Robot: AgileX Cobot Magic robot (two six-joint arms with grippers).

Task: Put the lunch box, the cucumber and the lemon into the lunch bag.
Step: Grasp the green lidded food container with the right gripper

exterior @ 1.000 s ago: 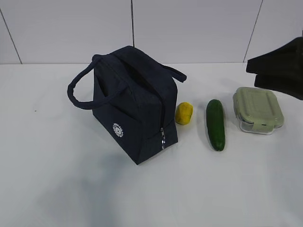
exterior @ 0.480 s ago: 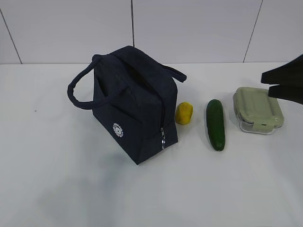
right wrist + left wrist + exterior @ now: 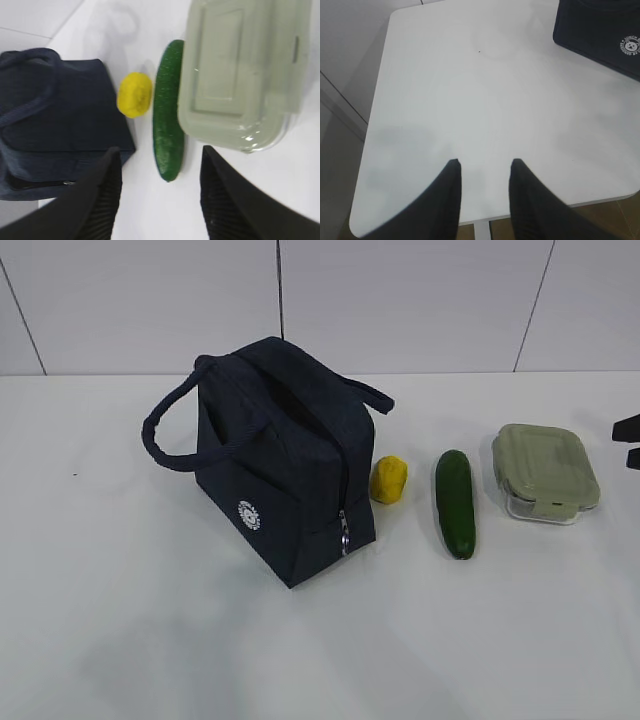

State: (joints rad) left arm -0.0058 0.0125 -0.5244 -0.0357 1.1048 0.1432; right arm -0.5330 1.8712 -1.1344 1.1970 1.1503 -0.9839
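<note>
Four items sit on your table [image 3: 120, 640]: bag [image 3: 285, 455] upright at left, then lemon [image 3: 388, 480], cucumber [image 3: 455, 503] and box [image 3: 545, 470] in a row to its right, none touching. Your left gripper [image 3: 482, 167] and right gripper [image 3: 161, 157] both stand apart, holding nothing, above the table.

Empty right hand [image 3: 160, 172] to the right of lunch box; cucumber [image 3: 168, 116] between lunch bag [image 3: 60, 120] and lunch box [image 3: 243, 75]; lemon [image 3: 134, 94] alongside.
</note>
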